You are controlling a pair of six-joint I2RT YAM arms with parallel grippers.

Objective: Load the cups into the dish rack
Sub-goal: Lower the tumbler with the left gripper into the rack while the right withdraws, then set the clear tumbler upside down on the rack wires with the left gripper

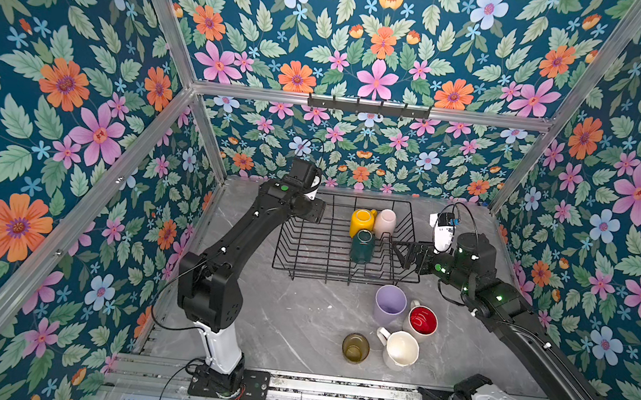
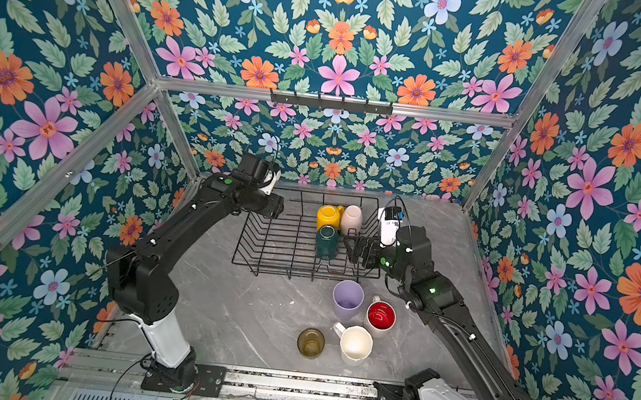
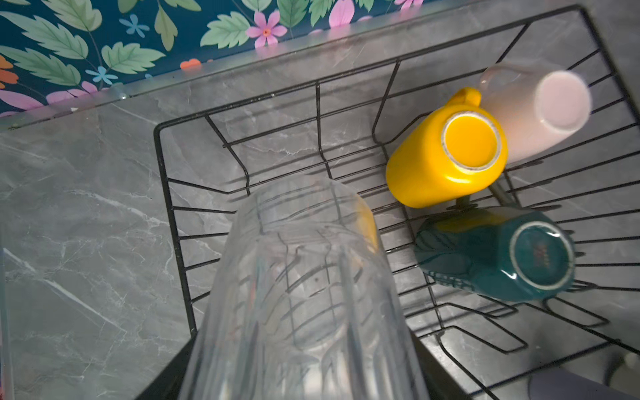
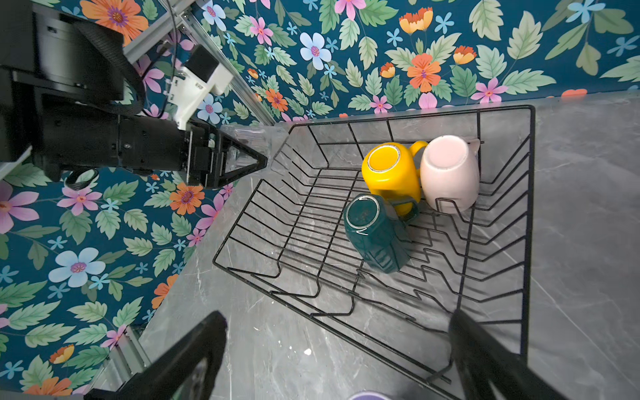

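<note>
My left gripper point(image 4: 258, 162) is shut on the clear glass point(image 3: 304, 294), which hangs above the far left corner of the black wire dish rack point(image 1: 285, 242). In the rack's far right part, the yellow mug point(image 1: 362, 222), cream cup point(image 1: 385, 221) and dark green mug point(image 1: 362, 247) rest bottom up. My right gripper point(image 1: 399, 255) is open and empty over the rack's right side, beside the green mug. On the table in front of the rack stand the lilac tumbler point(image 1: 390, 304), red-lined white mug point(image 1: 422, 321), white mug point(image 1: 400, 349) and olive-amber glass point(image 1: 355, 348).
Upright plate dividers point(image 4: 450, 249) run along the rack's right part. The grey marble table point(image 1: 296, 321) is walled in by floral panels, with a metal rail point(image 1: 330, 389) along its front edge.
</note>
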